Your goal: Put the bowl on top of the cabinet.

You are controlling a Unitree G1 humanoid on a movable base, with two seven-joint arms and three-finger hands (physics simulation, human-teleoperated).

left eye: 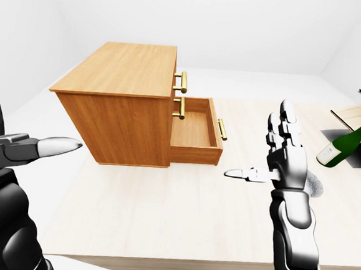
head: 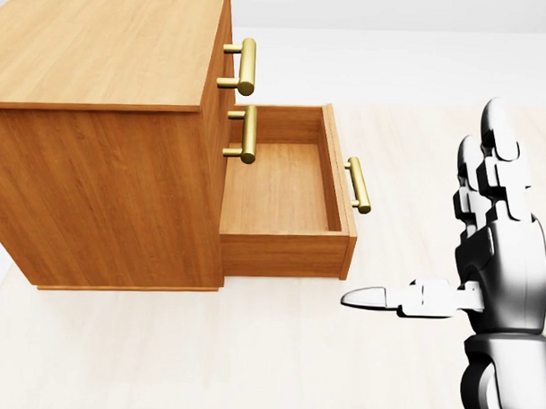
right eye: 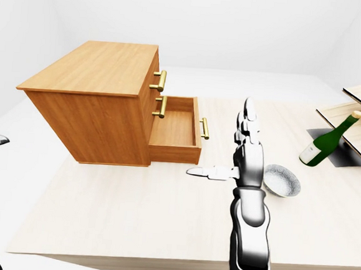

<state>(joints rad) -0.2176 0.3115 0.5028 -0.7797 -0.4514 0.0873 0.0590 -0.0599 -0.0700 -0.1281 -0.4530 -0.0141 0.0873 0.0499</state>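
Starting out, nothing of the task looks done yet; bowl (right eye: 281, 180) sits on the desk (right eye: 130, 212), just right of my right hand (right eye: 244, 154) in the right-eye view, toward the desk's right side and well apart from the cabinet (right eye: 88, 112); cabinet top is bare, so grasp, lift, carry and set-down are all left, as I judge it.

Right hand is spread wide, two fingers pointing up, thumb (right eye: 204, 172) sticking out left, holding nothing; palm stands beside the bowl, not touching it as far as I can tell; left hand (left eye: 26, 149) shows at the left edge of the left-eye view, fingers stretched out flat, also empty, near the desk's left edge.

Cabinet stands at the desk's far left part; its lowest drawer (head: 282, 200) is pulled out and looks empty; brass handles (head: 246, 67) on the drawers above; drawer doesn't matter for the goal, top is a flat wood slab, plenty of room.

Desk is pale wood, plain; green bottle (right eye: 327, 143) lies tilted near the right edge against a dark base of a wooden rack (right eye: 357, 117); room is white walls and white floor, featureless; my feet peek under the desk's near edge.
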